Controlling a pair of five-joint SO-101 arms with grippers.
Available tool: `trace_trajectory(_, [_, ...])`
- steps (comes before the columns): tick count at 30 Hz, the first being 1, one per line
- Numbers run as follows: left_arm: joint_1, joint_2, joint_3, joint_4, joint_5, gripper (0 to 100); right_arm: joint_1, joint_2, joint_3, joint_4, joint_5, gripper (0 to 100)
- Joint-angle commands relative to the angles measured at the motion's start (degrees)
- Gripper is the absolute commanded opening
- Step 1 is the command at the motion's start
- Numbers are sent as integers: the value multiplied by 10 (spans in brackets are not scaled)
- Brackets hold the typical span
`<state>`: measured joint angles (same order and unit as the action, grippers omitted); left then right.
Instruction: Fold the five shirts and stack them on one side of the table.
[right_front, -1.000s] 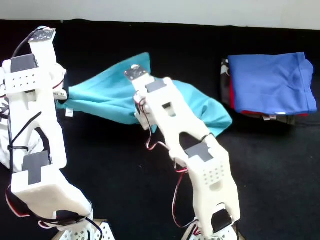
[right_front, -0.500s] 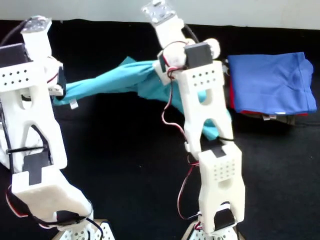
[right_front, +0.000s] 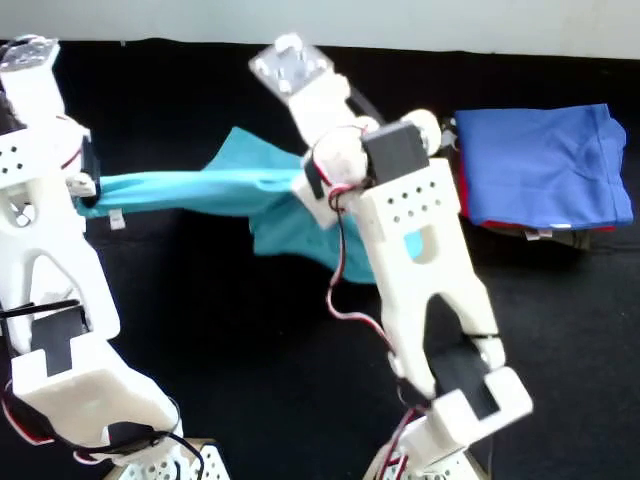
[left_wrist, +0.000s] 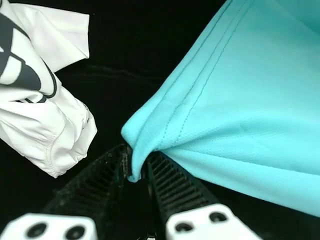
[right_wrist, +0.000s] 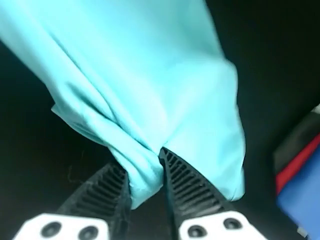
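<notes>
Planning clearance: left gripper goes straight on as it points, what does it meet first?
Left gripper pinches the teal shirt; past that hem, probably bare table, white shirt off-line. Depth unclear.

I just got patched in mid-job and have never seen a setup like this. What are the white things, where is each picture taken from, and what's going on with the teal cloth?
The white jointed machines are two small robot arms, side by side at a black table. The wide picture comes from a fixed camera looking down over them. The other two come from a camera on each arm's wrist, looking along its claw. The left claw is shut on a hemmed corner of the teal shirt. The right claw is shut on a bunched fold of the same shirt, so it is stretched between them. Beside the right arm lies a stack of folded shirts, a blue one on top. A crumpled white shirt lies near the left claw.
</notes>
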<state>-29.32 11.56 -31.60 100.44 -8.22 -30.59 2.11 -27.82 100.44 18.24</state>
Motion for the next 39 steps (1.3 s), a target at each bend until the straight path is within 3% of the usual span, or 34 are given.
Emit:
trace_trajectory(1, [-18,-11,16,1,-18,9,-12,-59,150,-34,4,7])
trace_trajectory(7, [-14,63,73,-35,-39,9,-87,-93,354,-145,2,7])
trace_trajectory(13, [-20,133,71,-74,-39,9,-145,-102,436,-181,4,15])
trace_trajectory(17, [-20,154,70,-84,-39,9,-145,-106,435,-160,1,138])
trace_trajectory(20, [-23,159,70,-105,-39,9,-133,-107,419,-140,3,221])
trace_trajectory(26, [-36,155,70,-118,-39,9,-36,-100,389,-147,2,220])
trace_trajectory(39, [-44,154,70,-113,-39,9,16,106,462,-367,2,222])
